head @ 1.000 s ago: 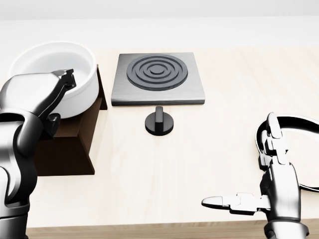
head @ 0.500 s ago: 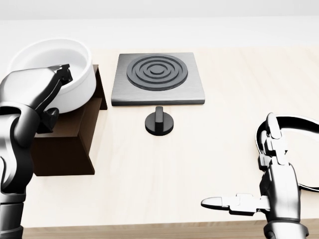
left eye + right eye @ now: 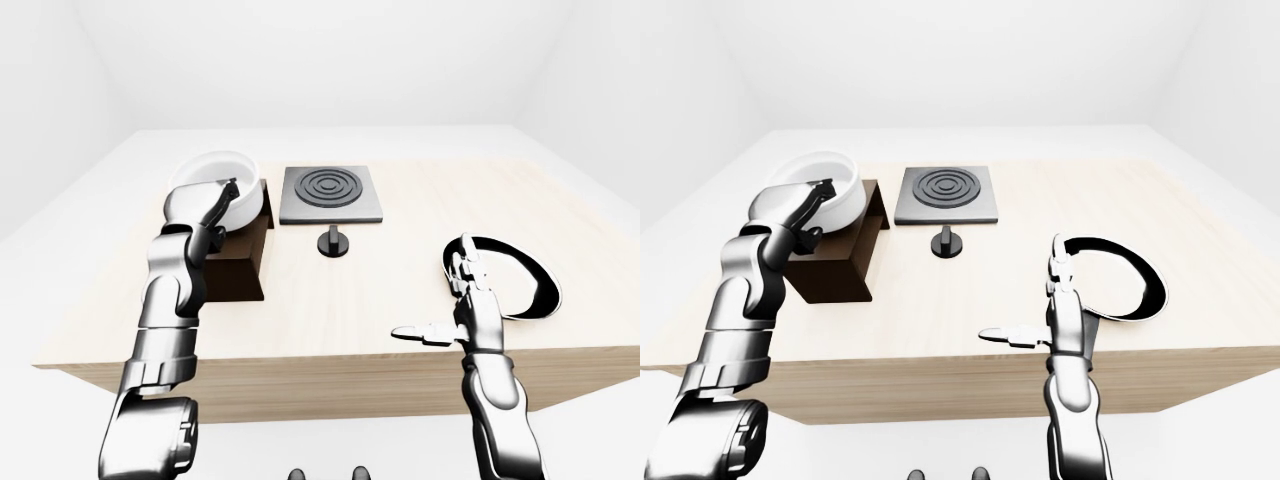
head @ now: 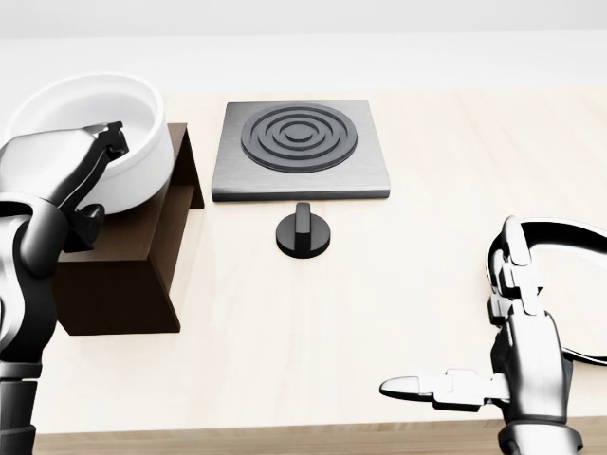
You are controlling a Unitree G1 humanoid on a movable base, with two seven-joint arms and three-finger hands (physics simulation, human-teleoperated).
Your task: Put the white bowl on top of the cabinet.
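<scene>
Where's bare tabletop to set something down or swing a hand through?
Widest free patch: the table right of the burner plate, above the black-rimmed plate. Also free: between the knob and the right hand. Crowded at left: cabinet, white bowl and left hand.

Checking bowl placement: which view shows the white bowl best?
Right-eye view: the white bowl shows whole on the cabinet, left hand at its rim. Head view has it close to the left edge; left-eye view has the arm covering more.
</scene>
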